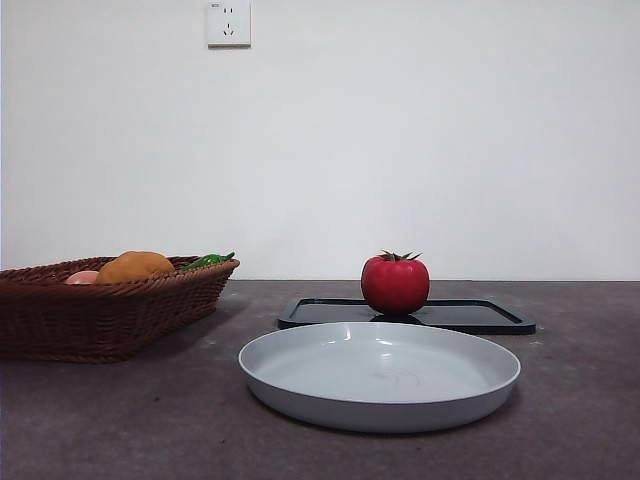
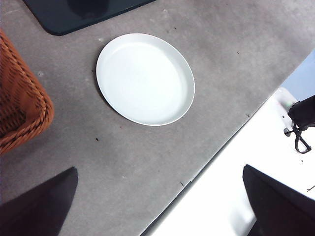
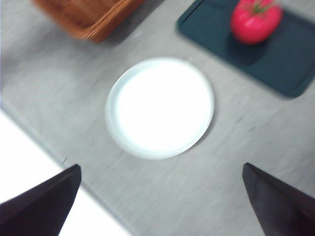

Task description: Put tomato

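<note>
Tomato [image 1: 395, 285] sits upright on the black tray [image 1: 480, 316], green stem up, toward the tray's left half as seen from the front. Glossy red skin, no end effector near it. The right wrist view shows it too, blurred, resting on the dark tray with a shadow beside it.

Tray lies flat on the grey table [image 1: 580, 420], behind the plate. Plate [image 1: 380, 375] is pale grey, round, shallow-rimmed, and holds nothing; it sits just in front of the tray, apart from the tomato. From the left wrist view the plate looks white and lies between the tray corner and the table's near edge.

Wicker basket [image 1: 100, 310] stands at the left of the table, well apart from the tray. Inside it: a round orange-brown fruit [image 1: 135, 266], a pale pink item [image 1: 82, 277] partly hidden by the rim, and a green vegetable [image 1: 208, 261] poking over the far edge.

Left end effector [image 2: 160, 206]: jaws spread wide, nothing between them, hanging above the table edge with the plate ahead of it. Right end effector [image 3: 162, 206]: jaws likewise wide apart and holding nothing, above the table edge on the plate's other side. Neither arm appears in the front view.

White wall behind; a wall socket [image 1: 228, 22] sits high on it.
</note>
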Robot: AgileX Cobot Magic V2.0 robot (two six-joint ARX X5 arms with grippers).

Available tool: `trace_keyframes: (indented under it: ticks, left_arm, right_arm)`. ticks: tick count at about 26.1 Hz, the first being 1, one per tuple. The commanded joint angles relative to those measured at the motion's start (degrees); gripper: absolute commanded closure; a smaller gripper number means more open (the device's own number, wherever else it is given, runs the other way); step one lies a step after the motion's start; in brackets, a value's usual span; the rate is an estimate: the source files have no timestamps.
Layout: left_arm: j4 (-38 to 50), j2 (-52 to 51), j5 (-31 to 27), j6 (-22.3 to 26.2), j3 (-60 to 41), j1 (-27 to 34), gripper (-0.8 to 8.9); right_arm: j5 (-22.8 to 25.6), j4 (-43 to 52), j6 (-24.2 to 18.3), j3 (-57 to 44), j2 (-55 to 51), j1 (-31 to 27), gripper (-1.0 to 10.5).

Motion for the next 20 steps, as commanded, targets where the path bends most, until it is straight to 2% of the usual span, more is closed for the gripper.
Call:
trace_keyframes:
  ticks: [1, 4, 11, 14, 16, 20]
  left_arm:
    - [0.26, 0.31, 0.11, 0.50, 1.09, -0.24, 2.21]
    - [0.24, 0.31, 0.11, 0.50, 1.09, -0.24, 2.21]
    - [0.20, 0.31, 0.11, 0.48, 1.09, -0.24, 2.23]
    - [0.20, 0.31, 0.11, 0.48, 1.09, -0.24, 2.31]
    - [0.17, 0.31, 0.11, 0.46, 1.09, -0.24, 2.90]
    - [0.20, 0.31, 0.11, 0.48, 1.09, -0.24, 5.28]
  right_arm:
    - [-2.56, 0.50, 0.04, -3.15, -2.80, 0.50, 4.4]
    - [-3.76, 0.46, 0.20, -6.05, -5.35, 0.50, 4.4]
    - [-3.74, 0.57, 0.17, -6.08, -5.55, 0.50, 4.4]
    - [-3.74, 0.66, 0.17, -6.08, -5.53, 0.50, 4.8]
    - [-3.74, 0.63, 0.17, -6.08, -5.55, 0.50, 5.6]
    - [-3.54, 0.63, 0.17, -6.08, -5.55, 0.50, 7.7]
